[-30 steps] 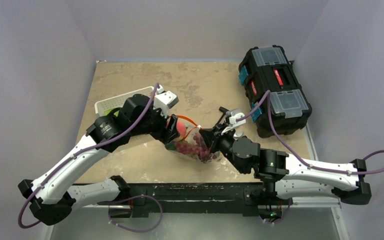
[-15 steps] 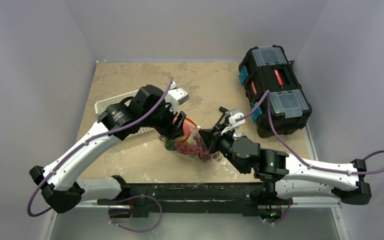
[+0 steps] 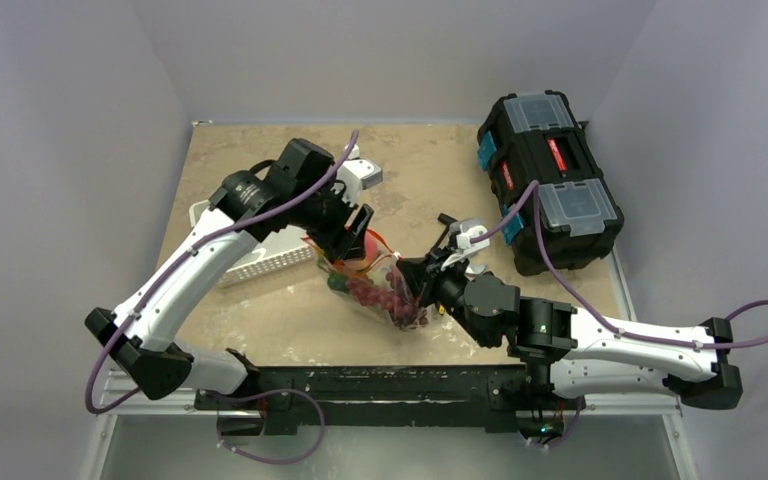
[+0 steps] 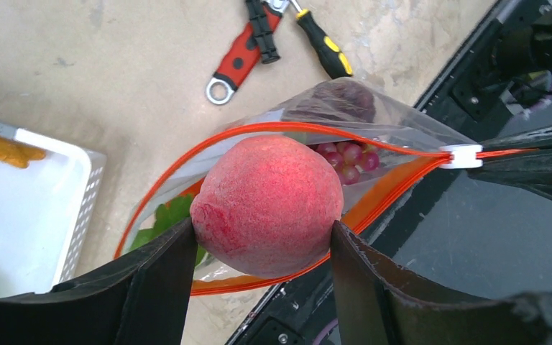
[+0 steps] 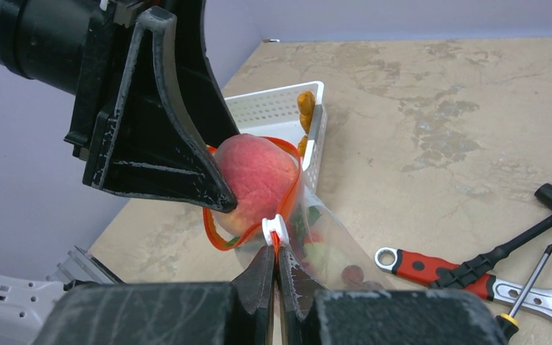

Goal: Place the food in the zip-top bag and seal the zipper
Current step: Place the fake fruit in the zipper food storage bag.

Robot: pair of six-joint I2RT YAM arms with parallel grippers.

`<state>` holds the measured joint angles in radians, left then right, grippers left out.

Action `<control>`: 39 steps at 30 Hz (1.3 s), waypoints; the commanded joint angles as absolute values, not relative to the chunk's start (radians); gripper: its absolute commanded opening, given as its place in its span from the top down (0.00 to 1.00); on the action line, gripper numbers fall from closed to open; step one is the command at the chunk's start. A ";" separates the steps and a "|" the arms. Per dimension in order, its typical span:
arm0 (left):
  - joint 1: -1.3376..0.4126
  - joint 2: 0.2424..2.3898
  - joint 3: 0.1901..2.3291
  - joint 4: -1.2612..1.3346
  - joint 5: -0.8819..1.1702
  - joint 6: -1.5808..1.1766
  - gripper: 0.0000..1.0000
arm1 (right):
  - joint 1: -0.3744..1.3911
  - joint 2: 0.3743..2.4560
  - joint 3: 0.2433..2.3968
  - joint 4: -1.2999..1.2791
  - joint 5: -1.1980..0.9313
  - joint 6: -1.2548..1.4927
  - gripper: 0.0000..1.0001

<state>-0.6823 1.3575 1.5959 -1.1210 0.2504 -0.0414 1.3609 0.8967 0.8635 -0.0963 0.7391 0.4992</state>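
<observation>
Round, fuzzy pink peach (image 4: pixel 266 205) is clamped between the matte black fingers of the left end effector (image 4: pixel 261 248), which are spread to the peach's width. The red-orange zipper (image 4: pixel 259 127) of the crinkly clear zip-top bag (image 4: pixel 395 129) loops around the peach. Right end effector (image 5: pixel 276 266) is pressed together on the bag edge under the white slider (image 5: pixel 274 230). Dark grapes (image 4: pixel 348 154) lie inside the bag. Slatted basket (image 4: pixel 79 208) sits just left of the left fingers. Wrench (image 4: pixel 241 54) lies on the counter (image 4: pixel 115 86) ahead, apart from the bag.

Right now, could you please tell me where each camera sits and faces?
Top external: high behind left arm and right arm, both showing, looking down on the table.
Left wrist: looks down past left end effector holding peach at bag mouth.
Right wrist: looks across the table; right end effector pinches zipper.
Shared: both wrists see peach, wrench.
</observation>
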 commanded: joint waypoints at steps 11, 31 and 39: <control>-0.728 1.363 1.510 -1.024 0.651 0.063 0.98 | 1.358 0.897 0.899 0.065 0.651 0.457 1.00; -0.616 1.221 1.246 -0.698 0.661 -0.171 0.00 | 1.358 0.872 0.865 0.085 0.622 0.462 1.00; -0.500 1.098 1.209 -0.773 0.703 -0.160 0.00 | 1.358 0.867 0.841 0.088 0.632 0.456 1.00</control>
<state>-0.5346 1.1652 1.2133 -0.7708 0.6437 -0.1570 1.3563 0.8940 0.8486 0.0116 0.6289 0.4465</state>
